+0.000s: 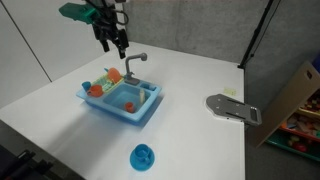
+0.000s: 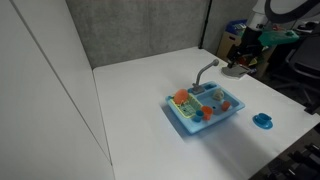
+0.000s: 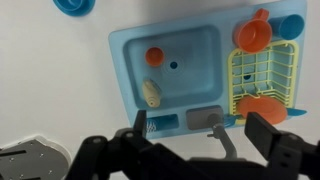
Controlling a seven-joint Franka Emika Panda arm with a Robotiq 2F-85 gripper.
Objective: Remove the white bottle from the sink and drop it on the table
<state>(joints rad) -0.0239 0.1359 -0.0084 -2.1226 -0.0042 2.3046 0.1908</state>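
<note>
The light-blue toy sink (image 1: 118, 106) (image 2: 190, 119) (image 3: 125, 60) stands on the white table (image 1: 190, 85) (image 2: 140, 100) (image 3: 50, 80). The cream-white bottle (image 3: 151, 93) lies inside the basin near its wall, beside a small orange item (image 3: 155, 57). It is small but visible in both exterior views. My gripper (image 1: 113, 42) (image 2: 244, 50) (image 3: 203, 128) hangs open and empty well above the sink, over the grey faucet (image 3: 218, 133) (image 1: 136, 63) (image 2: 206, 70).
The sink's side tray holds orange items (image 3: 252, 35) (image 1: 97, 88) and a yellow rack (image 3: 258, 72). A small round blue dish (image 1: 143, 155) (image 2: 263, 120) (image 3: 74, 6) sits on the table apart from the sink. A grey flat object (image 1: 232, 108) (image 3: 25, 160) lies near a table edge.
</note>
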